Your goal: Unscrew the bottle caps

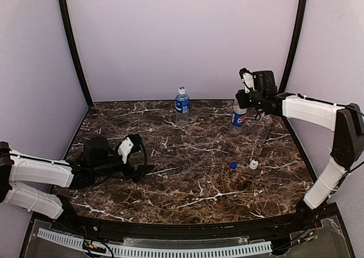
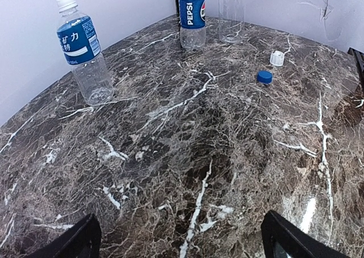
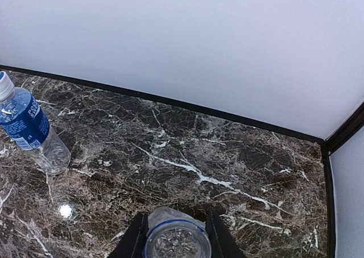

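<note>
right gripper clamping Pepsi bottle | left gripper gaping | capped bottle standing upright left of Pepsi bottle, likely nearer right arm

Dark marble table veined white; blue cap; white cap; Pepsi bottle labelled blue.

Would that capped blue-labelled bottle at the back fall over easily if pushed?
Probably. The clear plastic bottle with the white cap and blue label looks empty, so it is likely light. It stands tall on a narrow base, so a high push could tip it. Being round, it would then probably roll on the smooth marbled table.
</note>
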